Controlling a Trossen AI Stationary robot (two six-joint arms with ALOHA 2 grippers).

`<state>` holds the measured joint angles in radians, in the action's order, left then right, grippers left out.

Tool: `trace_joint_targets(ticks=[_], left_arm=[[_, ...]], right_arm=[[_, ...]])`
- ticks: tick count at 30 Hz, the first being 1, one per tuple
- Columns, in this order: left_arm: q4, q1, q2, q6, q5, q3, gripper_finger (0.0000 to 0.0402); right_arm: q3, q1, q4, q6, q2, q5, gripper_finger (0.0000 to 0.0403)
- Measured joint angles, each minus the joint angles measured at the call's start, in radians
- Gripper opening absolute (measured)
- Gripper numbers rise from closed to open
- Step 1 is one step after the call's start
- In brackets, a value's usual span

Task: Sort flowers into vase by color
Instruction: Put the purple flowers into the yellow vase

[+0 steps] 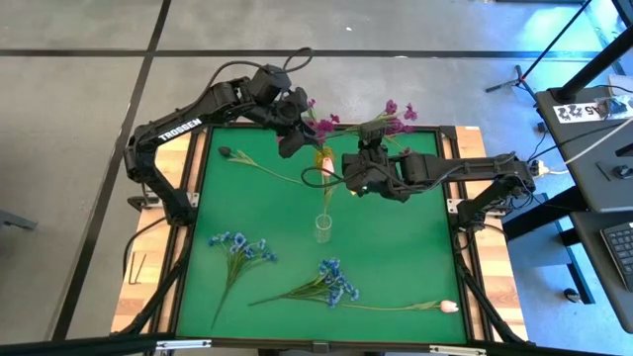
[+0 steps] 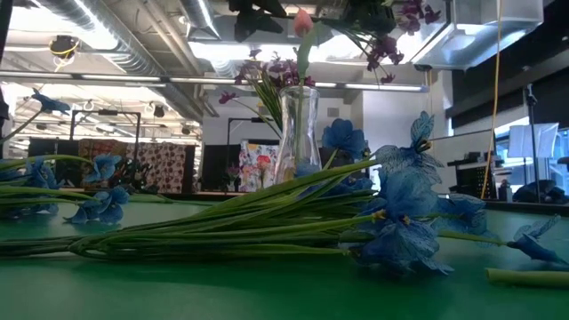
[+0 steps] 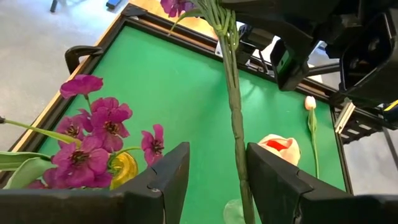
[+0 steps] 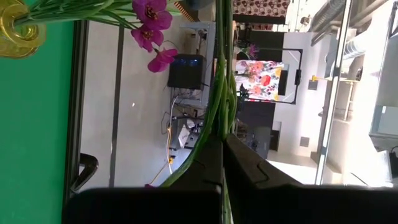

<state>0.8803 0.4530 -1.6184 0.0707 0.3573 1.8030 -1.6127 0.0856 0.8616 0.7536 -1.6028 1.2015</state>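
A flat green mat (image 1: pixel 396 257) in a dark frame covers the table. Near its centre stands one narrow clear glass vase (image 1: pixel 323 228), ribbed and slightly waisted as the low view shows it, with a pale pink tulip (image 2: pixel 303 21) rising above its mouth.

At about 12 o'clock from the vase, the right gripper (image 4: pixel 222 142) has its two dark fingers pressed together on a slim bundle of glossy green stems; these belong to a magenta spray (image 1: pixel 394 116) whose ruffled blossoms lie at the mat's far edge, about 1 o'clock. The left gripper (image 3: pixel 216 163), at about 11 o'clock from the vase, has its blunt, matte fingers apart on either side of that same knobbly stem bundle (image 3: pixel 235 112), not visibly touching it. A second magenta spray (image 1: pixel 318 123) sits beside it in a small yellow-rimmed vessel (image 3: pixel 124 168).

Lying on the mat: two blue sprays with papery, crinkled petals, one at 8 o'clock (image 1: pixel 240 247) and one at 6 o'clock (image 1: pixel 336 280); one pale pink tulip bud (image 1: pixel 449 307) at 4 o'clock; one near-black tulip bud (image 1: pixel 226 152) on a long thin stem at 10 o'clock.
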Motion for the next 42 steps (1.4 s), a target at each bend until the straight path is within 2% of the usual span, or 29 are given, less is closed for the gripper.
trace_joint_targets(ticks=[9,13,20,24,29,34,42], left_arm=[[-0.003,-0.003,0.0,-0.002,0.0,0.0,0.0142],[-0.007,-0.015,0.001,-0.003,-0.014,0.0,0.0105],[-0.006,-0.032,0.001,-0.002,-0.036,0.0,0.0017],[-0.006,-0.04,0.001,-0.002,-0.053,0.0,0.001],[-0.004,-0.042,0.001,-0.003,-0.066,0.0,0.0005],[0.027,-0.041,0.009,-0.004,-0.109,0.0,0.0003],[0.027,-0.039,0.034,-0.022,-0.143,0.0,0.0002]], right_arm=[[0.0,0.0,0.0,0.0,0.0,-0.008,0.0001],[0.0,0.0,0.0,0.0,0.0,-0.008,0.0001],[0.0,0.0,0.0,-0.012,0.0,-0.008,0.0001],[0.0,0.0,0.001,-0.037,0.0,-0.007,0.0004],[0.0,0.0,0.001,-0.039,0.001,-0.006,0.0034],[-0.001,0.0,0.005,-0.018,0.007,0.045,0.008],[-0.097,0.039,0.008,-0.065,0.012,0.045,0.0149]])
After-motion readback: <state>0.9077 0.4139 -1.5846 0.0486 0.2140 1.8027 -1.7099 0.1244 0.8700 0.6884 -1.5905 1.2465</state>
